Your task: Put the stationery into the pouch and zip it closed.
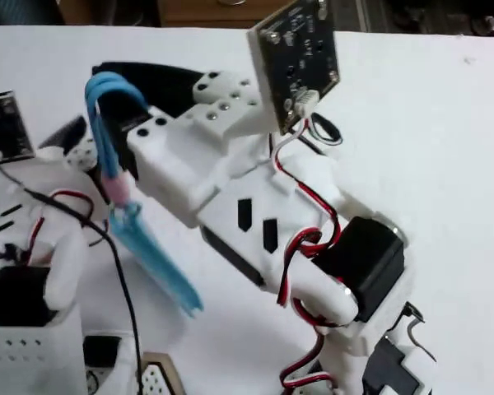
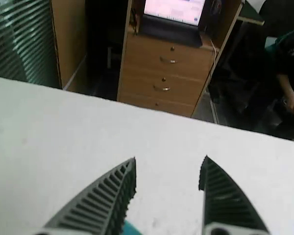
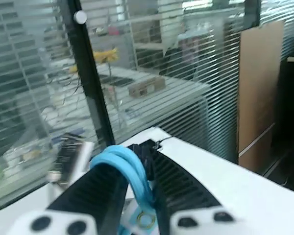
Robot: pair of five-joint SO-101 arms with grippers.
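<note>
Right wrist view: right gripper (image 3: 120,155) clamps blue strap (image 3: 137,181); left gripper (image 2: 169,159) gapes over table (image 2: 63,122).

A flat white desk (image 2: 49,127) is lit by soft light. Past its edge stands a brown wooden chest of drawers (image 2: 166,73) with a bright lit screen (image 2: 174,10) on top. White window blinds (image 3: 186,63) hang behind a black post (image 3: 90,73).

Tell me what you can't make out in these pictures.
- High view: whether the hanging loop of the blue strap has print on it; too blurred.
- Right wrist view: most of the strap's hanging loop; the right end effector hides it.
- Left wrist view: a blue bit, cut off at the edge.
</note>
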